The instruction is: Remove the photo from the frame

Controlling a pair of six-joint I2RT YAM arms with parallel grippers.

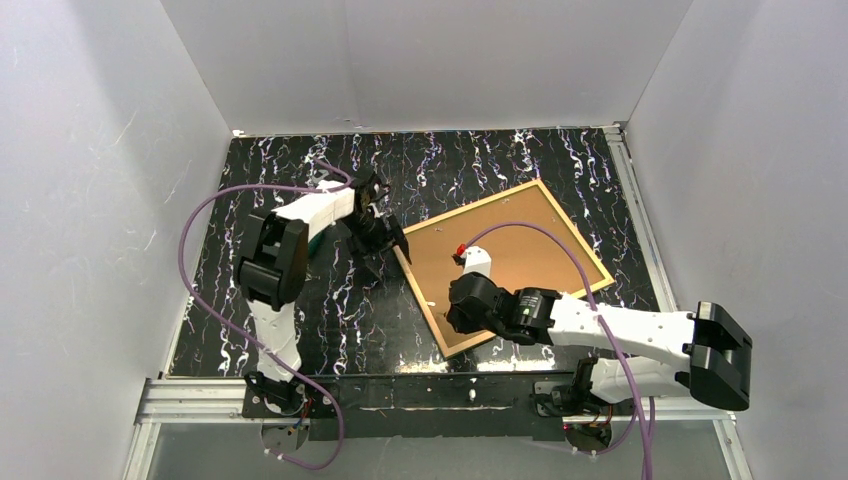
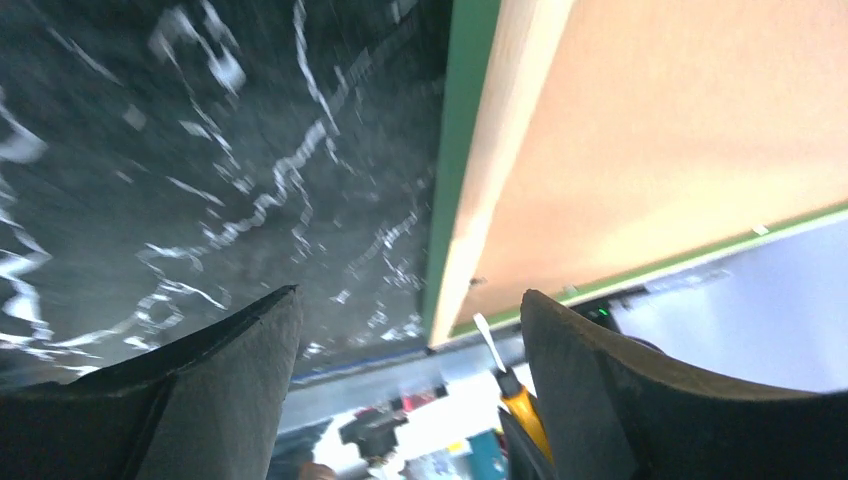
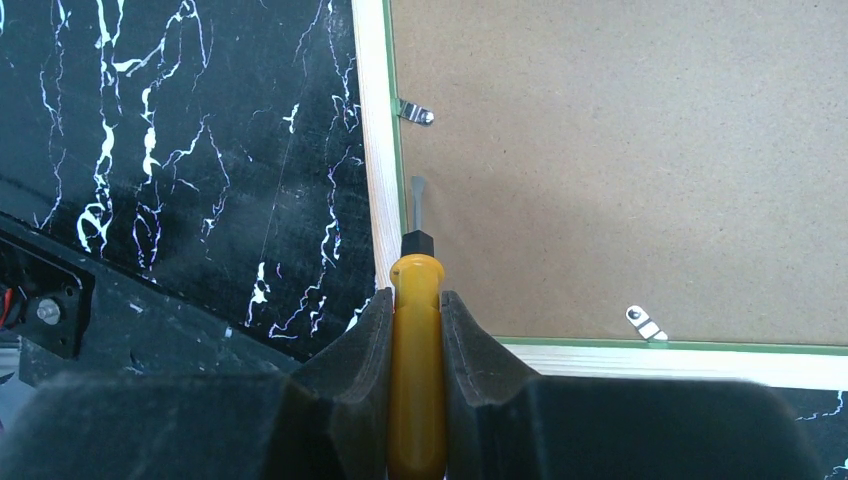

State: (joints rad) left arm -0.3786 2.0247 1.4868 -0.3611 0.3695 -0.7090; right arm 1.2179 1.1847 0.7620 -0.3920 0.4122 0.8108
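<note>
**Screwdriver at the back of the frame**

The frame (image 1: 468, 213) lies face down, right of centre on the marbled table (image 1: 480, 160), with its brown backing board (image 1: 530, 255) up and the photo hidden. The right gripper (image 3: 415, 300) pinches a yellow screwdriver (image 3: 417, 340), whose tip is beside the frame's inner edge, below a metal clip (image 3: 415, 113). The left gripper (image 2: 408, 295) is spread wide by the frame's left corner.

Backing board (image 1: 530, 245) fills frame (image 1: 421, 300), pinned by metal clips (image 3: 415, 112); bare table (image 1: 480, 160) beyond frame and far left; walls (image 1: 420, 60) close three sides.
</note>
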